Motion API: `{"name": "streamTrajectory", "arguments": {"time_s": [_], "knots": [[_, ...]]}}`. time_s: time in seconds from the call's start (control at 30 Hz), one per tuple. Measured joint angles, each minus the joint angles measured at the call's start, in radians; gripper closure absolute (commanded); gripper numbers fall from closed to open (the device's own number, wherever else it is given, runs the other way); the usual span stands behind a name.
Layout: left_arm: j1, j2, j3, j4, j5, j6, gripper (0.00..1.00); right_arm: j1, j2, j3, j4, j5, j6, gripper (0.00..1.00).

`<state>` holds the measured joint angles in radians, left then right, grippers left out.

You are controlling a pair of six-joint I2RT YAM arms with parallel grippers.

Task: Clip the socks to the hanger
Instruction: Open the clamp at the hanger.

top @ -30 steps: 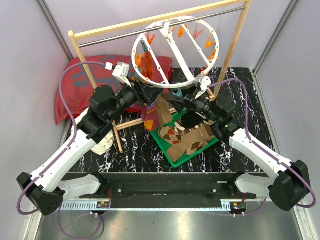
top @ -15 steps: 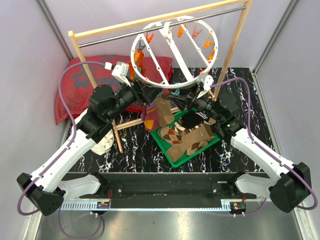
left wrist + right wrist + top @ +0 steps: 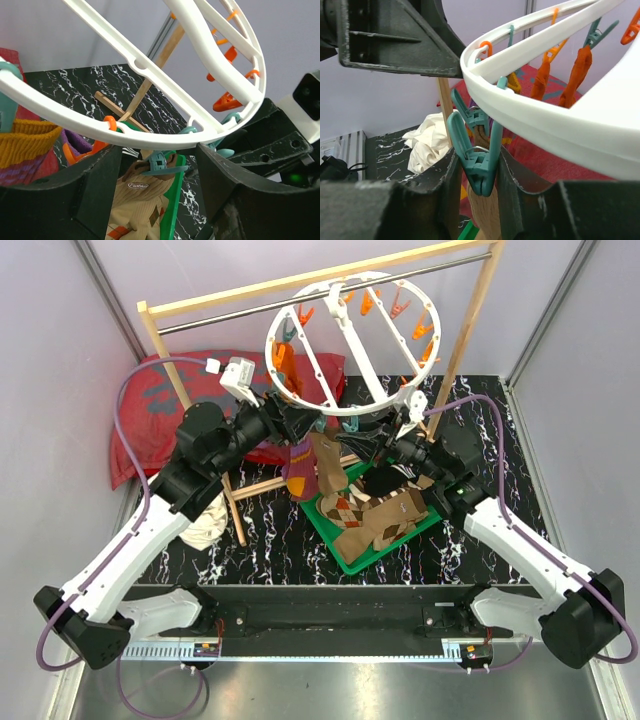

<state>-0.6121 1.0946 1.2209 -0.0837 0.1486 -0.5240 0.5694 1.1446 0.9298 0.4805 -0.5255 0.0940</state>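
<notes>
Two hang from the hanger's near rim: the purple sock and the tan sock. We see the right gripper pinching the teal clip above the tan one. The left gripper gapes wide, rim crossing between its fingers. Other socks lie in the tray.

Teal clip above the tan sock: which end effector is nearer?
Right. The right end effector brackets the teal clip with its fingers; the left end effector sits under the hanger rim, the clip beyond its fingertips.
</notes>
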Motion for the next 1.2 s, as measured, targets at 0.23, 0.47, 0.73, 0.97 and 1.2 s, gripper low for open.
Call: {"name": "streamTrajectory", "arguments": {"time_s": [0.23,0.47,0.73,0.97,1.2], "knots": [[0.024,0.062,0.074,-0.043,0.002,0.011,0.34,0.0,-0.029,0.0,-0.024,-0.003,0.001,0.88],[0.069,0.164,0.186,-0.067,0.005,0.038,0.33,0.038,-0.029,0.034,-0.099,0.077,-0.034,0.88],[0.096,0.142,0.217,-0.093,0.002,0.043,0.33,0.205,0.032,0.108,-0.127,0.29,-0.151,0.88],[0.077,-0.023,0.11,-0.121,0.004,0.008,0.33,0.297,0.084,0.11,-0.107,0.485,-0.224,0.88],[-0.031,-0.122,0.07,-0.144,-0.05,0.002,0.32,0.362,0.111,0.11,-0.093,0.624,-0.257,0.87]]}}
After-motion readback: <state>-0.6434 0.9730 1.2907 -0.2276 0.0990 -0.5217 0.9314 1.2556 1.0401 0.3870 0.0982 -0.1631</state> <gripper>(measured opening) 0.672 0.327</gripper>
